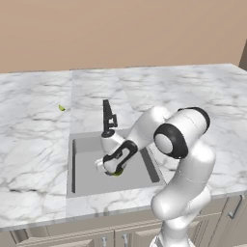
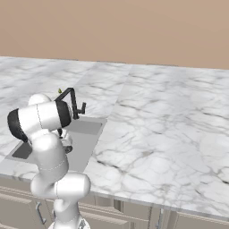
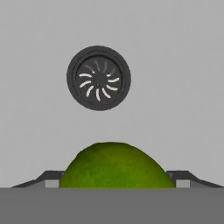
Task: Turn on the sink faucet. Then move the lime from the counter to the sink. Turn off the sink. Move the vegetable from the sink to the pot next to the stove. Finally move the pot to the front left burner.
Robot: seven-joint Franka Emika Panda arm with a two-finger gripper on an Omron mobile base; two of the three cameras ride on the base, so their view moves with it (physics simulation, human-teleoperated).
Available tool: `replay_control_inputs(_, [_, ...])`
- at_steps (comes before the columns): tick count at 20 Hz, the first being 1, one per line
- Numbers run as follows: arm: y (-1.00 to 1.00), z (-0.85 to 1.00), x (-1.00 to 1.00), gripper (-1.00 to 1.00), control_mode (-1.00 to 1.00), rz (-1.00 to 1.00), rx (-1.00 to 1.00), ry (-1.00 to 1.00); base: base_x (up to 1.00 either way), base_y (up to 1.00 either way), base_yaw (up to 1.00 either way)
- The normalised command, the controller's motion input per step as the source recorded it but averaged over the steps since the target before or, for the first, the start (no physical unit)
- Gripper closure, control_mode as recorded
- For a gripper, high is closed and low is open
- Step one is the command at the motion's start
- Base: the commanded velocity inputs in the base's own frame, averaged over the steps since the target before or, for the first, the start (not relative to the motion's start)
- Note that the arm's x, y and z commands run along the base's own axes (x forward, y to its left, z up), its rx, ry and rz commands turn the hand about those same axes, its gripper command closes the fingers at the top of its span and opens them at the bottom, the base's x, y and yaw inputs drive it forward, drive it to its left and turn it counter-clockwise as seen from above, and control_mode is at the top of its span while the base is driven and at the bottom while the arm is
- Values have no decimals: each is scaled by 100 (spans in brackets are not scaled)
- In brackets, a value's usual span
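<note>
The lime (image 3: 114, 166) sits between my gripper's (image 3: 116, 181) two dark fingertips (image 3: 50, 178) and reaches from one to the other, so the jaws are shut on it. My gripper (image 1: 113, 170) is down inside the grey sink (image 1: 87, 181), near the basin floor, with a sliver of green lime (image 1: 116, 173) under the hand. The round dark drain (image 3: 98, 78) lies just beyond the lime. The black sink faucet (image 1: 108, 118) stands at the basin's back rim, just behind my wrist. I see no water running. The pot and the stove are out of view.
White marble counter (image 1: 34, 144) runs on both sides of the sink, with a wide stretch (image 2: 156, 134) to the right. A tiny yellow-green speck (image 1: 61, 108) lies on the counter back left of the faucet (image 2: 74, 100). Beige cabinets (image 1: 111, 236) sit below the front edge.
</note>
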Motion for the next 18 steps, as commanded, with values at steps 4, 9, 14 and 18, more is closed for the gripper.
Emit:
replay_control_inputs(4, [-1,96,-27,100,-100,-9,0,0,0,0,0])
replay_control_inputs(9, [-7,77,-34,100,-100,-8,0,0,0,0,0])
replay_control_inputs(14, [-18,56,-37,100,-100,-8,0,0,0,0,0])
replay_control_inputs(18, [-22,62,-16,100,-100,-8,0,0,0,0,0])
